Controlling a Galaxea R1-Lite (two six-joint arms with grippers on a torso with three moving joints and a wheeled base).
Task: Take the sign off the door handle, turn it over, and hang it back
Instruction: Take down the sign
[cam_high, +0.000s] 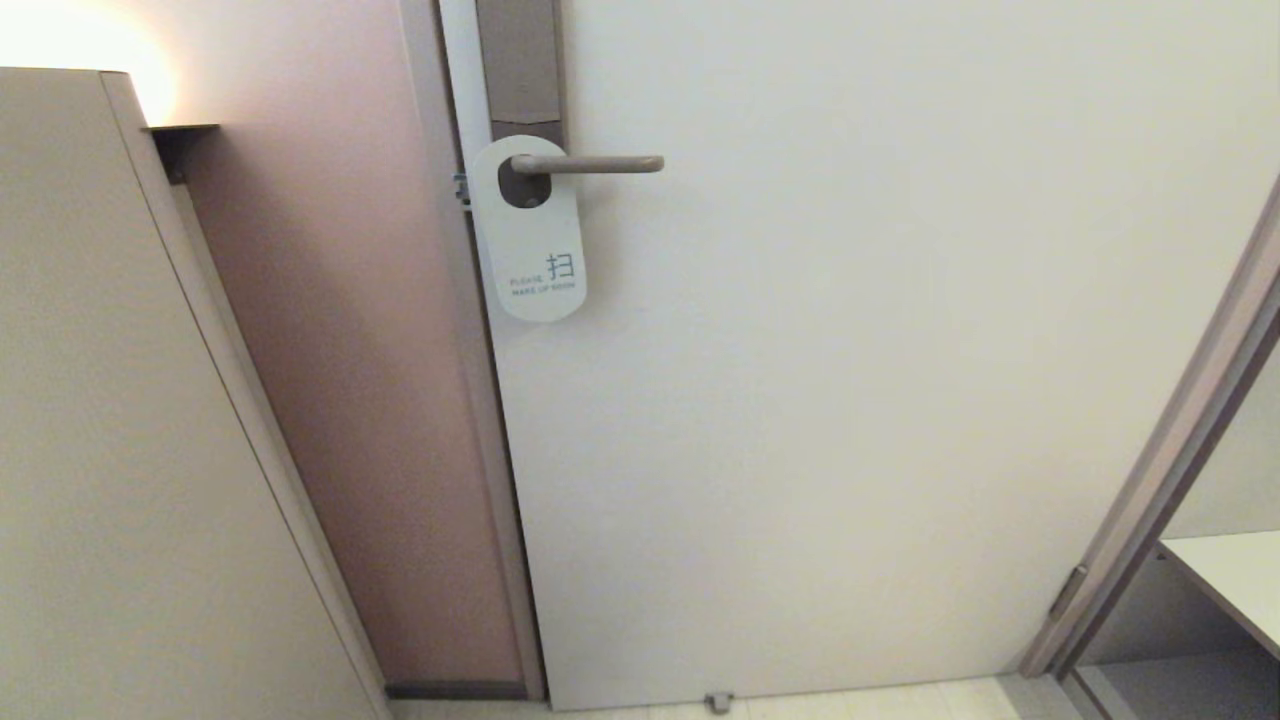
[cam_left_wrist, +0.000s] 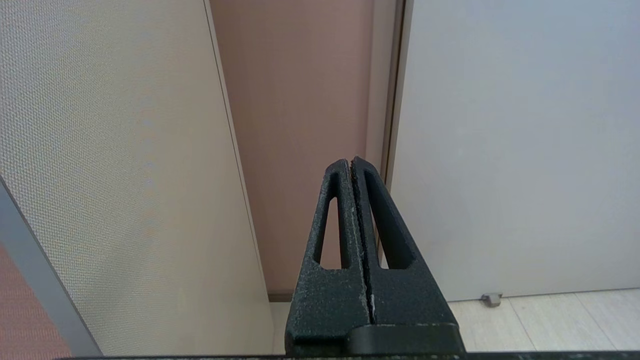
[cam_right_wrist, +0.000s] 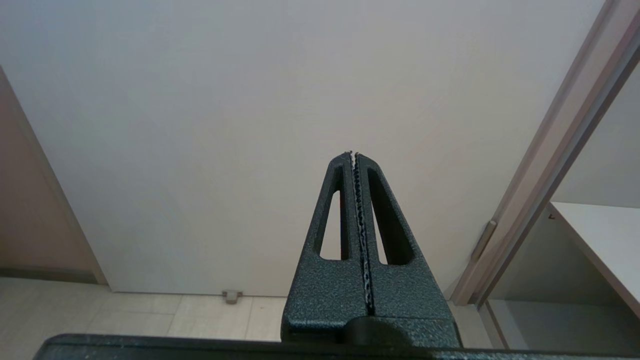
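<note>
On the door handle (cam_high: 600, 164) hangs the sign (cam_high: 530, 245), white face outward.

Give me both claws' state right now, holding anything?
Left claw: closed, empty, pointing at the wall beside the door.
Right claw: closed, empty, pointing at the door, low.
Sign hangs on the handle, untouched.

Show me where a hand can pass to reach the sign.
Open: bare door right of and below the sign and the door handle. Tight: the sign's left edge sits against the door frame. Neither arm appears in the head view.
</note>
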